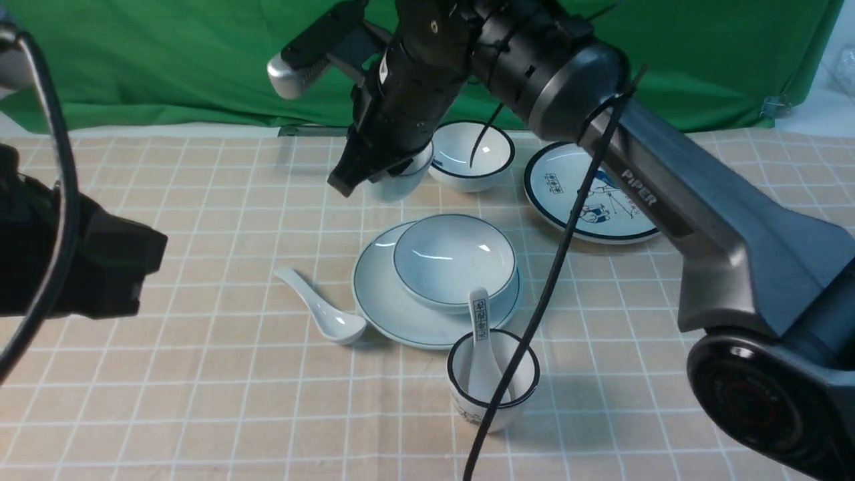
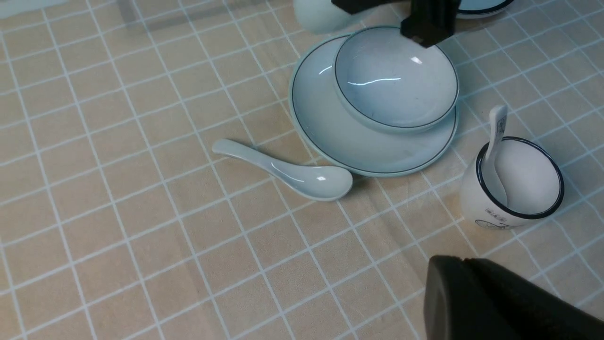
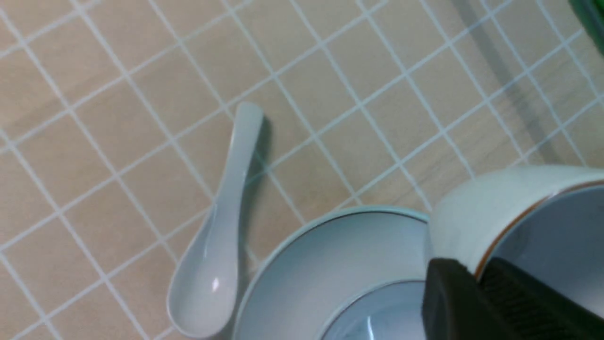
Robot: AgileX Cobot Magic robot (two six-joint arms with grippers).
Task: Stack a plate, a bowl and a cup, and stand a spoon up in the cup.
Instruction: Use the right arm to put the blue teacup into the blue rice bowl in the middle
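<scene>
The plain pale blue-white round plate (image 1: 374, 294) on the checked bench (image 1: 200, 401) bears the wide shallow pale bowl (image 1: 454, 257), and the plain handleless pale cup (image 1: 399, 184), rim clamped in the right arm's jaws, is just beyond the bowl, farther from the robot.

Table (image 1: 167, 401), seen from the robot's side. Centre: plate (image 1: 394, 314) with the bowl (image 1: 454, 260) on it, set toward its right rear. Left of the plate, just beside its rim: spoon (image 1: 322, 315), lying flat, handle pointing left and rearward. In front of the plate: rimmed cup (image 1: 497, 401), upright, with a printed spoon (image 1: 481, 334) standing in it. Behind the plate: cup (image 1: 401, 182), held at its rim in the right gripper (image 1: 371, 175). To the cup's right: deep bowl (image 1: 471, 157). Further right: picture plate (image 1: 581, 194).
</scene>
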